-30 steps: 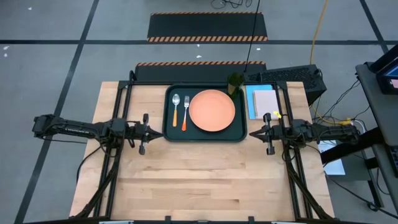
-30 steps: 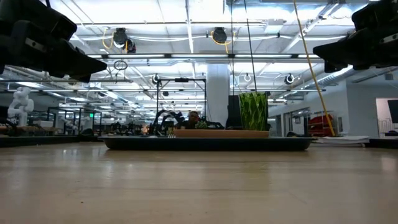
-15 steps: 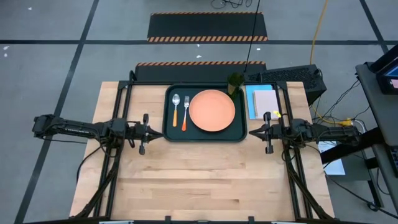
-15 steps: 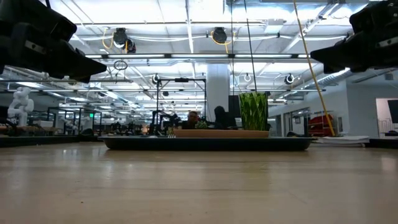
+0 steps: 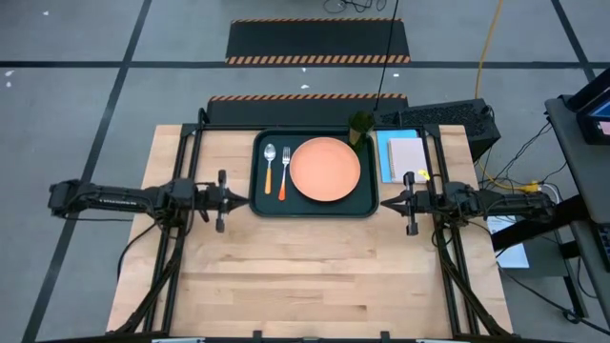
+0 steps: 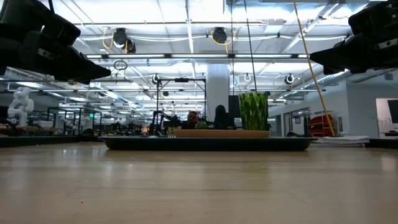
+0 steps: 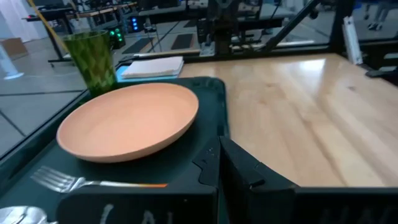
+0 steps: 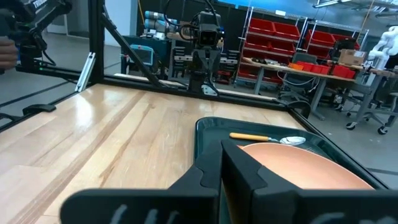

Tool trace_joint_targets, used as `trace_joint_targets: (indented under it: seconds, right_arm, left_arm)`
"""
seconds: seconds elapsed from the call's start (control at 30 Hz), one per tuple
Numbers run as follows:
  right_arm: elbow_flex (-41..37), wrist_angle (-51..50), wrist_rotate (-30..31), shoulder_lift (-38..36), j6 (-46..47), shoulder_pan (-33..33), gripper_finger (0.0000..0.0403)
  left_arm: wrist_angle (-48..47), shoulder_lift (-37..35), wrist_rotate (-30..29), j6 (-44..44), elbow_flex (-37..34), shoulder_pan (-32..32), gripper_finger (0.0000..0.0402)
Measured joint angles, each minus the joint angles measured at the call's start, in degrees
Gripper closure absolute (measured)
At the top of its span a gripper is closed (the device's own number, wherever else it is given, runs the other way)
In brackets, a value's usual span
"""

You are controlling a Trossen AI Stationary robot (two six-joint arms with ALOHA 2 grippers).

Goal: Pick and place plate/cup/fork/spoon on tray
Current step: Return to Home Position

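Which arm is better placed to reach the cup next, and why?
Right arm, probably. The cup stands at the tray's far right corner, nearer the right gripper off the tray's right edge. The left gripper waits off the left edge, with spoon, fork and plate between.

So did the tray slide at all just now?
No. Seen from above, the tray sits where it did, with the same narrow gap between its right edge and the notepad.

Matt plate (image 5: pixel 325 170), translucent cup (image 5: pixel 359 125), wooden table (image 5: pixel 315 276)
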Motion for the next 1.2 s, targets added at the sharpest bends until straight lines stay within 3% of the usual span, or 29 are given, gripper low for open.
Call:
trace_joint_targets:
  seconds: [0.2, 0.4, 0.8, 1.0, 1.2]
  right_arm:
    - [0.00, 0.09, 0.00, 0.00, 0.00, 0.00, 0.0403]
    - [0.00, 0.15, 0.00, 0.00, 0.00, 0.00, 0.0403]
    - [0.00, 0.24, 0.00, -0.02, 0.38, 0.00, 0.0403]
    - [0.00, 0.24, 0.00, 0.00, 0.42, 0.00, 0.0403]
    - [0.00, 0.24, -0.02, -0.01, 0.42, 0.00, 0.0403]
  left_arm:
    - [-0.44, 0.02, 0.37, 1.14, 0.00, 2.56, 0.0389]
    - [-0.58, 0.02, 6.54, 2.19, 0.00, 5.04, 0.0397]
    - [-0.47, -0.06, 5.97, -1.24, -2.14, 6.03, 0.0397]
    - [1.89, -3.72, 7.90, -1.00, -2.14, 5.91, 0.0398]
    - [-3.16, -9.98, 8.49, -2.08, -2.14, 3.75, 0.0398]
